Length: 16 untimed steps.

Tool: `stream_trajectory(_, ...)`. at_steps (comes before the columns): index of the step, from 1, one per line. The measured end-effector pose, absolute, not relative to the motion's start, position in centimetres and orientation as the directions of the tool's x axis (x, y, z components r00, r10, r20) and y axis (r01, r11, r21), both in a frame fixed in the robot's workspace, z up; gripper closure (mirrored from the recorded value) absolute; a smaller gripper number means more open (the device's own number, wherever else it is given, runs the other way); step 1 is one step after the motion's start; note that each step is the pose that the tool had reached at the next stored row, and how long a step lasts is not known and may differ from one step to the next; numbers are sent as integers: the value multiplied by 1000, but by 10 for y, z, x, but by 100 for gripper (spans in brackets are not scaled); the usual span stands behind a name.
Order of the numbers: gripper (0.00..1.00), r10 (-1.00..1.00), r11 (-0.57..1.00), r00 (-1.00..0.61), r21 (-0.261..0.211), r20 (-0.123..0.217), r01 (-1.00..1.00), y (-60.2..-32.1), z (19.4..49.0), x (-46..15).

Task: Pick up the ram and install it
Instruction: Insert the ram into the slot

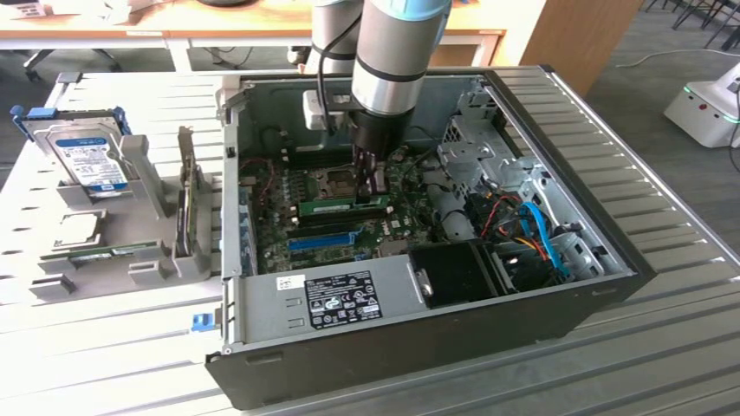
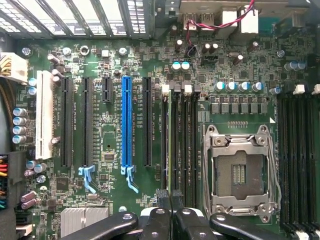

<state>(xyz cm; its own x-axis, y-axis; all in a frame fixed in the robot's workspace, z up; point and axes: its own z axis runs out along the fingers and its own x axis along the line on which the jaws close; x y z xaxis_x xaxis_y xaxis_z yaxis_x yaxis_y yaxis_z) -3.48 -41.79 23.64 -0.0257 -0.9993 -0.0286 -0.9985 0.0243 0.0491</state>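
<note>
Gripper [image 1: 373, 196] clenched, frame centre, at one end of ram [image 1: 332, 207] | Risk: ram seats crooked | Cause: off-centre push, far end rides up

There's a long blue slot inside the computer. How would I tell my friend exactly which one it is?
Look into the open black computer case on the slatted table, down at the green motherboard. Long slots lie side by side there. The blue slot is the only one blue along its whole length; those beside it are black, and a white slot lies further off.
</note>
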Motion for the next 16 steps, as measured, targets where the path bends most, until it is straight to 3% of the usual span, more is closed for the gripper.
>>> stream_trajectory(16, 88, -1000, 9, -10, 47, -29, -999, -418, 236, -35)
